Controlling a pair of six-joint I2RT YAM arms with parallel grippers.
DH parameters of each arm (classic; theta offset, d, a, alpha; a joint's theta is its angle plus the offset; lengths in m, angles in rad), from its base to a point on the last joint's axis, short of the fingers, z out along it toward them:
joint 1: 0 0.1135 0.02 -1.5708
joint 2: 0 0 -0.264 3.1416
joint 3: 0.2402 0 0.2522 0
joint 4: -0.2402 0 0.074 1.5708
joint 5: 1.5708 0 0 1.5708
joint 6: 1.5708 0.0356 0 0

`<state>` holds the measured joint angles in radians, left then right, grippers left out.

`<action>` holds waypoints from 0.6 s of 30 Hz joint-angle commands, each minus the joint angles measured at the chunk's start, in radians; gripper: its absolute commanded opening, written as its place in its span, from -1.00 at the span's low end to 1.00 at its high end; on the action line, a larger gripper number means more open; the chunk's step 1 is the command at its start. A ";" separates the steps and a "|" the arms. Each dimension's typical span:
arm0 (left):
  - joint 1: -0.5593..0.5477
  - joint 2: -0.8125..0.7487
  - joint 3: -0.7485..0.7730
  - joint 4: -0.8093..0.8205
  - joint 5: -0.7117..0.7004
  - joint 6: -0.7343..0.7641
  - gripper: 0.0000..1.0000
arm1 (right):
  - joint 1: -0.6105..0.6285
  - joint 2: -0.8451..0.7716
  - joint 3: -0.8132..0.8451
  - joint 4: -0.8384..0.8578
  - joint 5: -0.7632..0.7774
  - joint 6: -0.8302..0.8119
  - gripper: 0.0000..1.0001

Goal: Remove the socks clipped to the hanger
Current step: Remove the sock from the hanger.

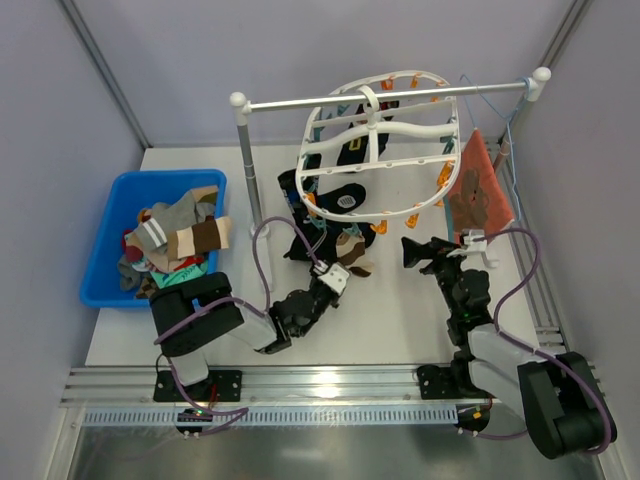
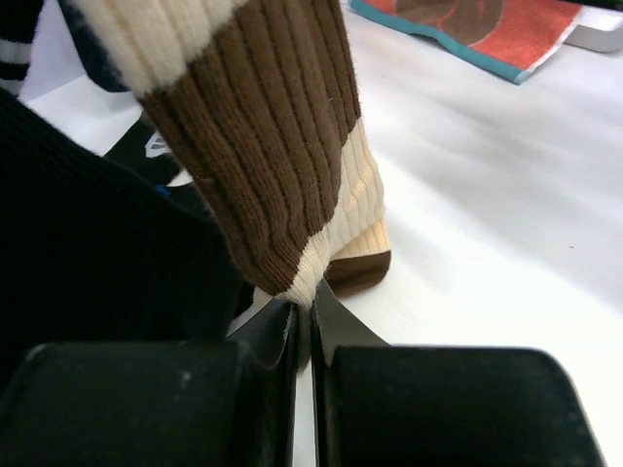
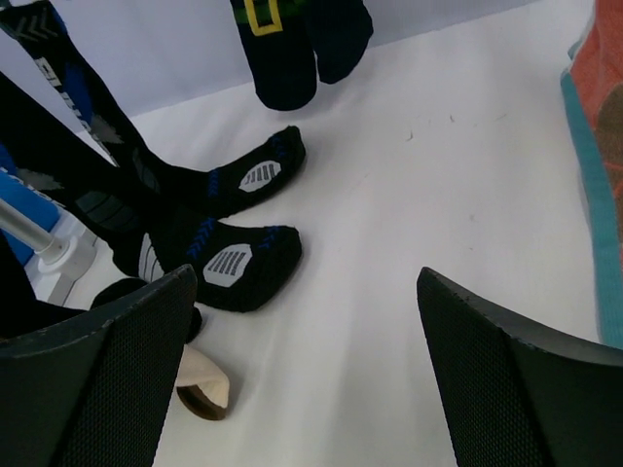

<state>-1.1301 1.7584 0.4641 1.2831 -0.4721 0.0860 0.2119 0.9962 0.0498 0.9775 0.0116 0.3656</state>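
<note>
The white oval hanger hangs by its hook from the rail, and several dark socks are clipped under it. My left gripper is below the hanger. In the left wrist view it is shut on the lower edge of a hanging brown-and-cream striped sock, with a black sock beside it. My right gripper is open and empty well above the table. Ahead of it hang black socks with blue chevrons and a dark sock with a yellow mark. The striped sock's toe shows by its left finger.
A blue bin at the left holds several removed socks. An orange-red flower-print cloth hangs at the right, also seen in the right wrist view. The white rail stand carries the hanger, and its foot shows at the left.
</note>
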 commanded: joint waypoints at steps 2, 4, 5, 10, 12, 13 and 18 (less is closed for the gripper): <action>-0.069 0.012 0.047 0.263 -0.094 0.066 -1.00 | 0.047 -0.068 -0.094 0.151 -0.045 -0.062 0.83; -0.085 0.038 0.067 0.263 -0.118 0.089 -1.00 | 0.095 -0.126 -0.091 0.110 -0.016 -0.118 0.82; -0.091 0.045 0.071 0.263 -0.126 0.092 -1.00 | 0.127 -0.210 -0.090 0.075 0.026 -0.143 0.82; -0.091 0.056 0.079 0.263 -0.146 0.077 -1.00 | 0.280 -0.563 -0.099 -0.176 0.047 -0.202 0.82; -0.091 0.056 0.080 0.263 -0.175 0.083 -1.00 | 0.303 -0.736 -0.081 -0.326 0.024 -0.192 0.82; -0.091 0.055 0.079 0.263 -0.181 0.093 -1.00 | 0.305 -0.792 -0.077 -0.362 0.002 -0.191 0.82; -0.083 0.033 0.070 0.263 -0.198 0.090 -1.00 | 0.322 -0.947 -0.001 -0.517 -0.186 -0.157 0.82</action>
<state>-1.2213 1.8149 0.5255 1.2865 -0.6273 0.1658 0.5236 0.0696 0.0467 0.6136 -0.0532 0.2012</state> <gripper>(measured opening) 0.006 0.911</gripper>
